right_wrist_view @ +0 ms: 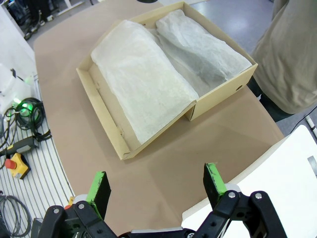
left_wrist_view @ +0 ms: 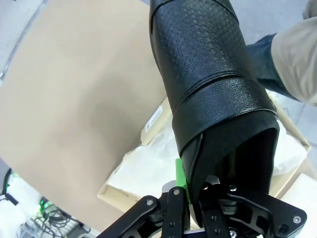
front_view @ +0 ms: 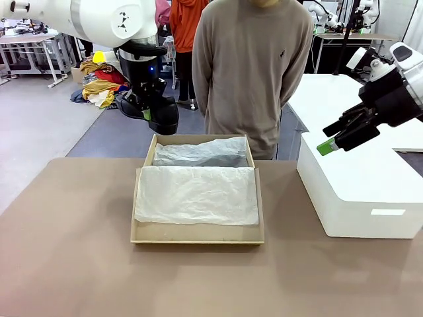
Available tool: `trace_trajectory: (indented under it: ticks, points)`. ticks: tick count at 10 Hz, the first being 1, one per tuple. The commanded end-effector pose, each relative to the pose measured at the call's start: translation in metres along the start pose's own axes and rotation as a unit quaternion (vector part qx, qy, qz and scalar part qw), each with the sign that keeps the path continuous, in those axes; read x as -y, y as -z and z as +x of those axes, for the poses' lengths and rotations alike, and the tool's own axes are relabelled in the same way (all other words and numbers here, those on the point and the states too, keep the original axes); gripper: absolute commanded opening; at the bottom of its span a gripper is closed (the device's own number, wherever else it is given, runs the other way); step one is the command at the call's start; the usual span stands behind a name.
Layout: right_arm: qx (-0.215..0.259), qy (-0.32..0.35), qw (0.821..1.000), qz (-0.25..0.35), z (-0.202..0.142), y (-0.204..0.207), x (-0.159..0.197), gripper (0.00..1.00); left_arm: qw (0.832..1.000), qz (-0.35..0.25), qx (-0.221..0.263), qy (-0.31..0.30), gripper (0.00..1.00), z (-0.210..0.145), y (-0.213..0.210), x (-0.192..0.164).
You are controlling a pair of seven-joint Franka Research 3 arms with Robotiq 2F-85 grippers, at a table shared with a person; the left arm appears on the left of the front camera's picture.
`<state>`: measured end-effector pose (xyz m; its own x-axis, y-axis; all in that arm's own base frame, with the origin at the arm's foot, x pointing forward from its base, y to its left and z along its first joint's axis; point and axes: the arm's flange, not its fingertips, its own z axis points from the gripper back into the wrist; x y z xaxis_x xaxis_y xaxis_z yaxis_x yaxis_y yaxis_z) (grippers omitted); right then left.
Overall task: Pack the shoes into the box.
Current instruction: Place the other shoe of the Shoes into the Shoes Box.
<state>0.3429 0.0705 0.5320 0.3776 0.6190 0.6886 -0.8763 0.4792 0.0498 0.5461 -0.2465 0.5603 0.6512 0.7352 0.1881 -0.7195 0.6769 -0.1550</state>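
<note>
One glossy black shoe (front_view: 165,117) hangs in the air over the far end of the box (front_view: 198,236), with my left gripper (front_view: 151,113) shut on it. In the left wrist view the shoe (left_wrist_view: 208,74) runs up from my left gripper (left_wrist_view: 190,181), whose green pad presses on the shoe's opening edge. The tan cardboard box (right_wrist_view: 106,111) lies open at the table's middle, lined with white tissue paper (front_view: 196,195). A greyish bundle under tissue (front_view: 201,154) lies in its far half; I cannot tell what it holds. My right gripper (front_view: 328,137) hovers open and empty at the right (right_wrist_view: 156,182).
A large white rectangular box (front_view: 357,191) stands on the right of the brown table (front_view: 66,251), under my right gripper. A person (front_view: 251,72) in a beige sweater stands at the far edge, right behind the tan box. Bare table lies left and in front.
</note>
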Motion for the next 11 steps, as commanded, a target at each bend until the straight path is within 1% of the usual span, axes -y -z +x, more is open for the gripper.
trace_trajectory:
  ticks: [1, 2, 5, 6, 7, 9, 11]
  points:
    - [0.008, -0.003, 1.0, 0.006, 0.0, 0.0, 0.001, 1.0, 0.999, -0.005, 0.002, -0.038, 0.0, -0.013, -0.004, 0.004]
    - [0.008, -0.003, 1.0, 0.006, 0.0, 0.0, 0.001, 1.0, 0.996, -0.001, -0.001, -0.093, 0.0, -0.025, -0.007, 0.009]
    - [0.008, -0.003, 1.0, 0.006, 0.0, 0.0, 0.001, 1.0, 0.987, 0.003, 0.013, -0.162, 0.0, -0.059, -0.012, 0.034]
    - [0.008, -0.003, 1.0, 0.006, 0.0, 0.0, 0.001, 1.0, 0.984, 0.003, 0.011, -0.18, 0.0, -0.071, -0.011, 0.044]
    - [0.008, -0.003, 1.0, 0.006, 0.0, 0.0, 0.001, 1.0, 0.98, -0.001, -0.006, -0.199, 0.0, -0.084, -0.008, 0.055]
    - [0.008, -0.003, 1.0, 0.006, 0.0, 0.0, 0.001, 1.0, 0.978, 0.032, -0.017, -0.204, 0.0, -0.108, 0.004, 0.073]
    - [0.008, -0.003, 1.0, 0.006, 0.0, 0.0, 0.001, 1.0, 0.975, 0.047, -0.023, -0.218, 0.0, -0.121, 0.013, 0.087]
